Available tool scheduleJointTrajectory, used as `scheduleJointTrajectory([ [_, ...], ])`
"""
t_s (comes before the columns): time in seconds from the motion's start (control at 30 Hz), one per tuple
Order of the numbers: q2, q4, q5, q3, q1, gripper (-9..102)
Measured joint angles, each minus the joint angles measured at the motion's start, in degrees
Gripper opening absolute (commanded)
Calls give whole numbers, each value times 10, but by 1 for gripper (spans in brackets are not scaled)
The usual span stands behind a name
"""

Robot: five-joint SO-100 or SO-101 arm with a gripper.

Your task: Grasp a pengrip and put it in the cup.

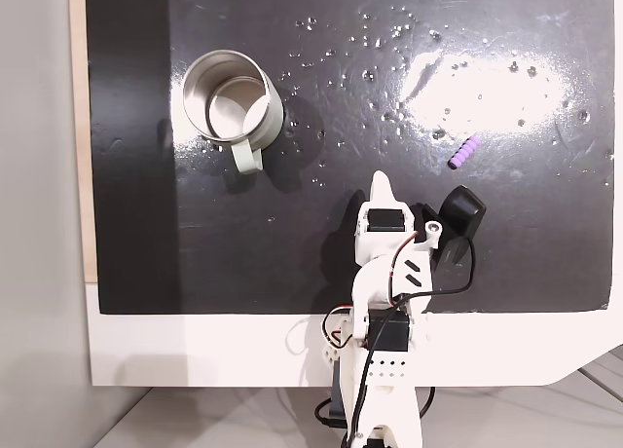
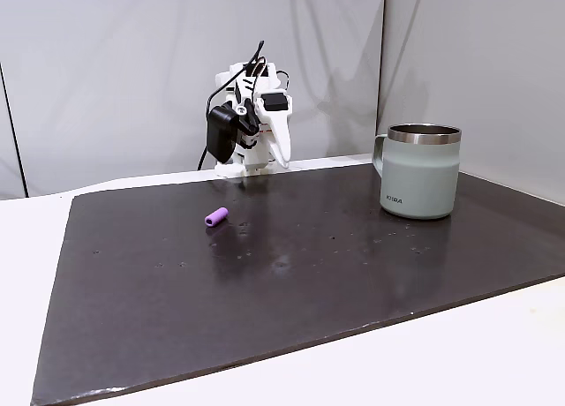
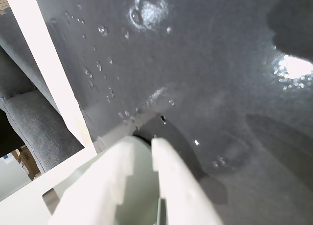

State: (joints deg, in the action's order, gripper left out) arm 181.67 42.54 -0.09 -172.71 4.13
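Note:
The purple ribbed pengrip (image 1: 463, 152) lies on the black mat, to the right in a fixed view from above; it is left of centre (image 2: 216, 217) in a fixed view from the side. The silvery cup (image 1: 275, 114) stands upright at the upper left, handle toward the arm, and at the right (image 2: 422, 181) in the side view. My white gripper (image 1: 382, 181) is folded back over the arm's base, well short of both, fingers together and holding nothing. It hangs above the mat's far edge (image 2: 283, 161). In the wrist view its closed fingers (image 3: 168, 161) point over bare wet mat.
The black mat (image 1: 321, 263) is speckled with water drops and glare. It lies on a white board (image 1: 195, 351). A pale wall stands behind the arm (image 2: 106, 71). Grey upholstery (image 3: 34, 122) shows beyond the board's edge in the wrist view.

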Motion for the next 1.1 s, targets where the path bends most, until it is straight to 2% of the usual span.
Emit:
scheduleJointTrajectory([
  [0.4, 0, 1, 1, 0, 0, 0],
  [0.57, 0, 46, -30, 18, -7, 0],
  [0.83, -57, 137, -107, 201, -22, 0],
  [1.1, -207, 198, -203, 396, 50, 0],
])
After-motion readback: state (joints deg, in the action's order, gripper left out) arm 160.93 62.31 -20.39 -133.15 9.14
